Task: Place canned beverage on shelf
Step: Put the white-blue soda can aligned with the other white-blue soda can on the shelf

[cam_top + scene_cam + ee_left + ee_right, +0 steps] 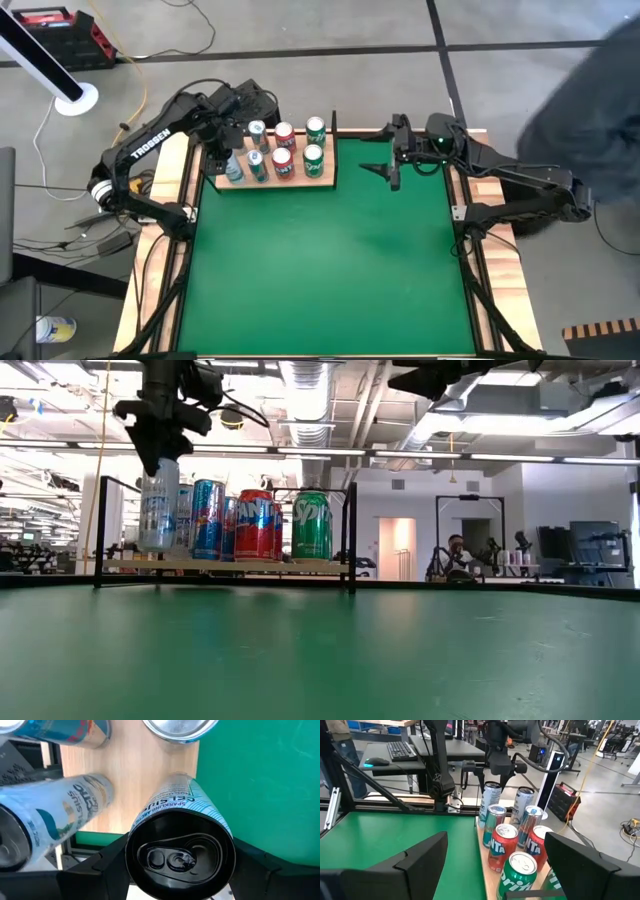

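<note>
Left gripper clamped on a pale can, held upright over the shelf's near-left corner, beside the other cans there; right gripper spread wide, empty, hovering just right of the shelf.

A pale blue-and-white slim can is held upright by the left gripper over the front left corner of the light-wood shelf, upper left of centre in the high view; black uprights frame the board, which holds other cans.
</note>
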